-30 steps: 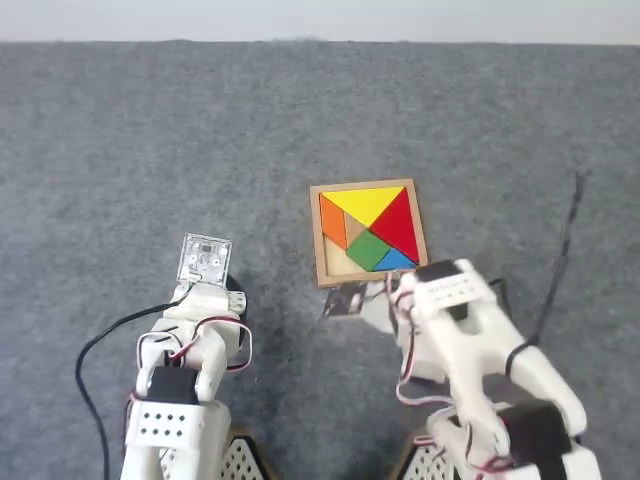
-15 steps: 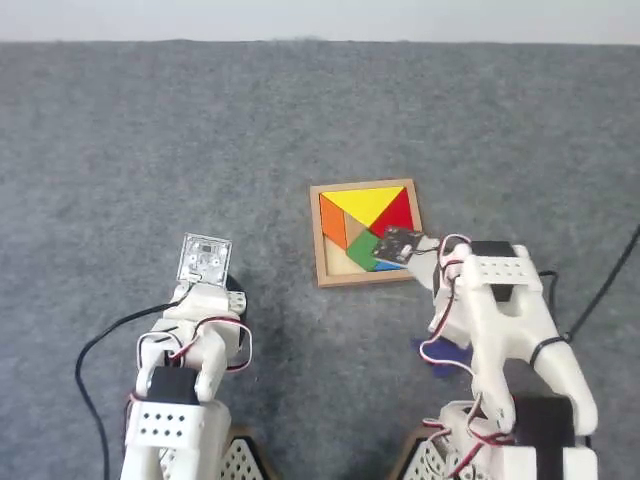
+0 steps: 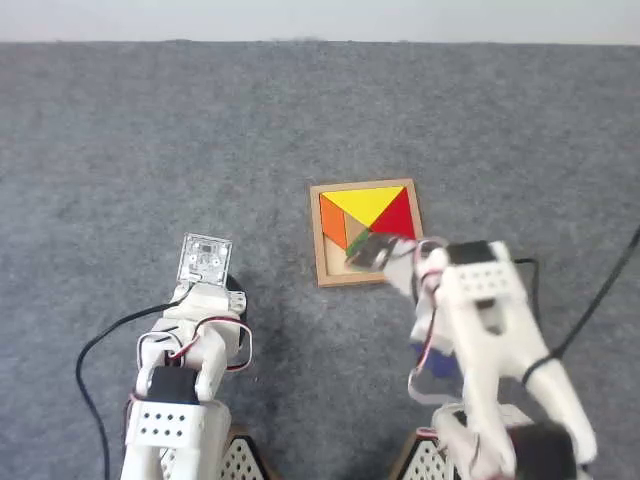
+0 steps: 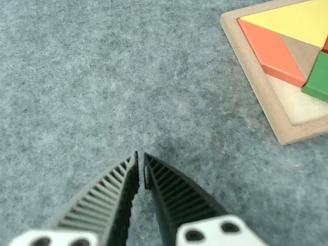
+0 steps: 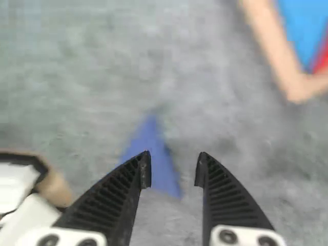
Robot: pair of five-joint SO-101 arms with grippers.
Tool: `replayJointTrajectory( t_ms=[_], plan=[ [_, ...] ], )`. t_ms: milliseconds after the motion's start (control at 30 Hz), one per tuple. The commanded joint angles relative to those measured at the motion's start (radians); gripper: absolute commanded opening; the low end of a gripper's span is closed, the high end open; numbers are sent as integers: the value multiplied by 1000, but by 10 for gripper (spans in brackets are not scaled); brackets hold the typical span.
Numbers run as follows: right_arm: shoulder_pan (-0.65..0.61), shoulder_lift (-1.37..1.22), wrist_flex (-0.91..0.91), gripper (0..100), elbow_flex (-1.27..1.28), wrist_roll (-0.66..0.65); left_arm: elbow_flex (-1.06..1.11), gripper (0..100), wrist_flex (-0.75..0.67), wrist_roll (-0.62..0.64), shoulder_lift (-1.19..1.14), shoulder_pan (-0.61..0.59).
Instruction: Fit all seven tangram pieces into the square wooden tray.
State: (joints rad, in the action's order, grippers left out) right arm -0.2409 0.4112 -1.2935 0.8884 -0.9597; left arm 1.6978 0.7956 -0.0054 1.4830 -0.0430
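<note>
The square wooden tray (image 3: 318, 232) holds yellow (image 3: 365, 203), red (image 3: 400, 214), orange (image 3: 332, 219), brown and green pieces, with a bare slot (image 4: 302, 102) at its near left corner. My right arm (image 3: 470, 290) hangs over the tray's near right corner. Under it a dark blue piece (image 3: 437, 362) lies on the carpet. In the right wrist view my right gripper (image 5: 173, 166) is open, with the dark blue piece (image 5: 154, 148) just beyond its fingertips and touching neither. My left gripper (image 4: 139, 156) is shut on nothing, low over the carpet, left of the tray (image 4: 256, 77).
Grey carpet (image 3: 200, 130) covers the whole table. A black cable (image 3: 590, 300) runs at the right edge, and another cable (image 3: 95, 350) loops beside the left arm (image 3: 195, 340). The tray corner with a light blue piece (image 5: 307, 25) lies beyond the right gripper.
The right arm swung from in front of the tray up over its near right corner, then shifted left. That uncovered the dark blue piece on the carpet. The left arm kept still.
</note>
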Motion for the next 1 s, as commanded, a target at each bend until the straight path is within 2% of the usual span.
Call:
replayJointTrajectory(
  t_ms=[0,267,533,733,967],
  plan=[
    [-116,142,-16,186,107,0,-8,15,2,8,12,-5],
    [-111,150,105,213,249,2,-8,15,2,8,12,-5],
    [53,150,220,213,244,-17,-8,15,2,8,12,-5],
    [148,150,226,208,244,-137,-8,15,2,8,12,-5],
    [159,150,228,89,245,-160,-8,15,2,8,12,-5]
  ],
)
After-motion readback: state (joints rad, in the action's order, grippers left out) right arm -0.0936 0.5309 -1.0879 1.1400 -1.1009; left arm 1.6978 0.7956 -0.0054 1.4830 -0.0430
